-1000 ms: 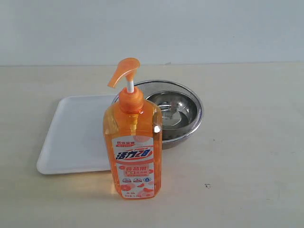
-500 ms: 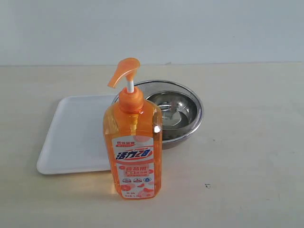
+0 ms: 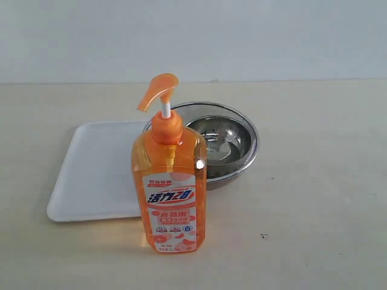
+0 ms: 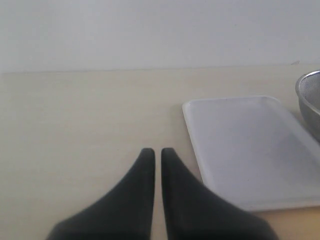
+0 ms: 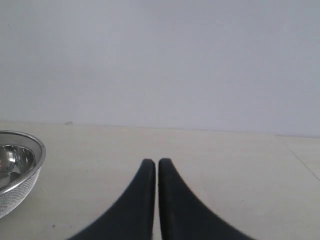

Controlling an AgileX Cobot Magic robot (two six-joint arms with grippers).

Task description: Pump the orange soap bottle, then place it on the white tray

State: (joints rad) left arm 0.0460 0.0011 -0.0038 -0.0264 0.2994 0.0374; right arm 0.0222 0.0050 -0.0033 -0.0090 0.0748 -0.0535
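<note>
The orange soap bottle stands upright on the table near the front, pump head raised on its white stem. Behind it and to the left lies the white tray, bare. No arm shows in the exterior view. In the left wrist view my left gripper is shut with nothing between its black fingers, over the table beside the white tray. My right gripper is also shut and holds nothing, above bare table. The bottle is out of both wrist views.
A round steel mesh strainer sits right behind the bottle, touching the tray's right side. Its rim shows in the left wrist view and the right wrist view. A pale wall backs the table.
</note>
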